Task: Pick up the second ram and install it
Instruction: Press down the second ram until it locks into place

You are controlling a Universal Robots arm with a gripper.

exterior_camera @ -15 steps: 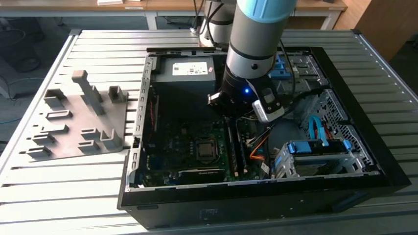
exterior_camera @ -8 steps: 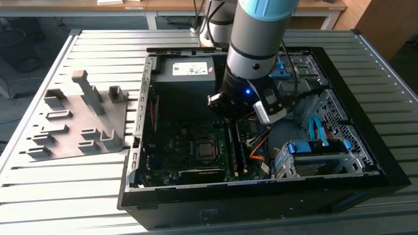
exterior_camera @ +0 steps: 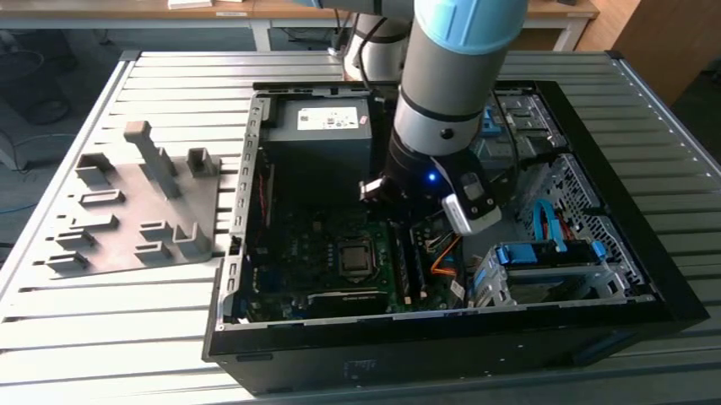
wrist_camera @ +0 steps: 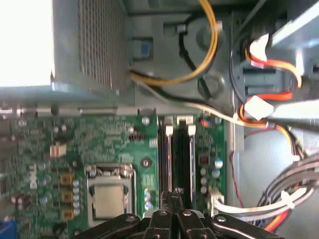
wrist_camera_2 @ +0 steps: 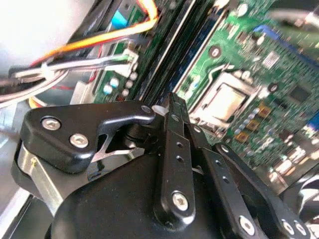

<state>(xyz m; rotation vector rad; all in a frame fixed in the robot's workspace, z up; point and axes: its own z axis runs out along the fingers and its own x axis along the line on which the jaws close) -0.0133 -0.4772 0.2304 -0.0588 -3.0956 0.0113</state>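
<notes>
in the exterior view the arm reached down into the open computer case [exterior_camera: 664,278], with the gripper [exterior_camera: 397,201] low over the motherboard [exterior_camera: 327,253] near the memory slots. the grey fixture [exterior_camera: 135,211] sat on the table to the exterior view's left, with no stick visible on it.

in the second wrist view the gripper [wrist_camera_2: 167,107] had its fingers [wrist_camera_2: 174,144] pinched close together over the slots. the tips looked clenched on a thin edge, though i could not make out whether that was the second ram.

in the first wrist view a dark stick (probably the second ram [wrist_camera: 183,154]) stood in a slot, with the gripper [wrist_camera: 172,195] right at its near end. this view alone showed the slots head-on beside the processor socket [wrist_camera: 109,191]. pressing with the stick skewed could leave one end unseated.
</notes>
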